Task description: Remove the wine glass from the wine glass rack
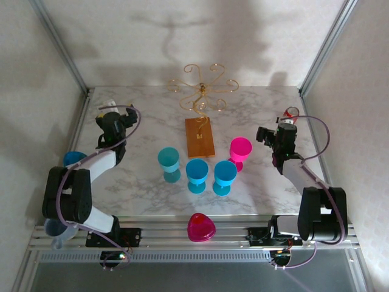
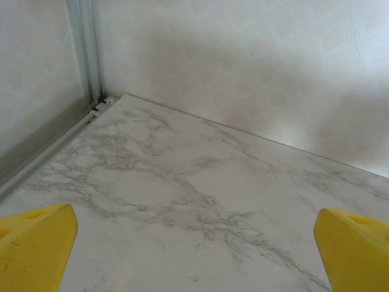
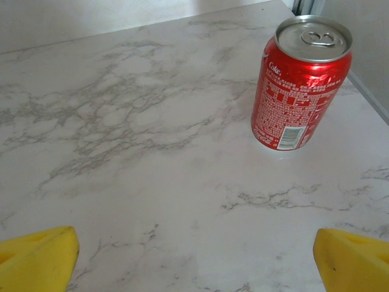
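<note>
The wine glass rack [image 1: 200, 104] stands between the two pincers, toward the back wall. It is well to the right of the left pincer [image 2: 194, 249] and well to the left of the right pincer [image 3: 194, 258]. Its gold scroll arms look bare, and no glass can be made out hanging from them.

In front of its wooden base [image 1: 200, 137], four goblets stand in a loose cluster: a teal goblet [image 1: 168, 161], two blue goblets [image 1: 197, 172] [image 1: 225, 174] and a pink goblet [image 1: 239, 150]. All sit nearer the arms' bases than either pincer does. A pink dish [image 1: 201, 227] lies on the near rail.

Both pincers are released, jaws spread wide with nothing between them. The left faces the table's back-left corner, and the right has a red soda can [image 3: 301, 82] just ahead and to its right.

The likely hazards lie in the reach. An arm swinging inward toward the rack could clip the clustered goblets and topple them. A hard pull on the thin wire could drag or tip the stand. The can might also be knocked as the right pincer turns. With no glass evident on the rack, a pincer could clamp onto wire alone.
</note>
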Tool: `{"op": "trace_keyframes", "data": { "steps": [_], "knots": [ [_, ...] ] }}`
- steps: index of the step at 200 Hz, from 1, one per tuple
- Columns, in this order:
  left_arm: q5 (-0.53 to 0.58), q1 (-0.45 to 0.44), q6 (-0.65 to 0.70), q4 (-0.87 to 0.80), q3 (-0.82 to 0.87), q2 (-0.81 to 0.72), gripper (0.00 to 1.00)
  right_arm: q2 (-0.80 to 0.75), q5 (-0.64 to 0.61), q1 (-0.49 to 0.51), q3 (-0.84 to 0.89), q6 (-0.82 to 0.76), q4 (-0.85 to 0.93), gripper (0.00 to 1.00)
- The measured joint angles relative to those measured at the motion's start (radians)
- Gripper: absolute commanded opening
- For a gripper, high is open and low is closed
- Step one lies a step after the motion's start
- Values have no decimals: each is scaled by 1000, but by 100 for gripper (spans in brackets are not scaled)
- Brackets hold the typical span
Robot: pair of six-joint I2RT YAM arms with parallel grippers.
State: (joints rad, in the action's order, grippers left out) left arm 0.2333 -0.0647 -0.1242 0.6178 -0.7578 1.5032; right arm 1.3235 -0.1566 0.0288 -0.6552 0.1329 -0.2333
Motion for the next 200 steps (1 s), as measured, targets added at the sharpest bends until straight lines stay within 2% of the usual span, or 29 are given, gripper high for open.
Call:
{"op": "trace_keyframes", "data": {
  "steps": [76, 116, 173, 200],
  "knots": [
    [3, 0, 66, 190, 114, 25, 99, 78, 3, -3, 0, -37, -87, 99],
    [3, 0, 73, 222, 145, 36, 99, 85, 4, -5, 7, -37, -109, 99],
    [26, -4, 88, 233, 295, -131, 100, 82, 18, -6, 62, -37, -151, 99],
    [32, -4, 99, 266, 348, -149, 99, 82, 29, -7, 71, -37, -172, 99]
  ]
}}
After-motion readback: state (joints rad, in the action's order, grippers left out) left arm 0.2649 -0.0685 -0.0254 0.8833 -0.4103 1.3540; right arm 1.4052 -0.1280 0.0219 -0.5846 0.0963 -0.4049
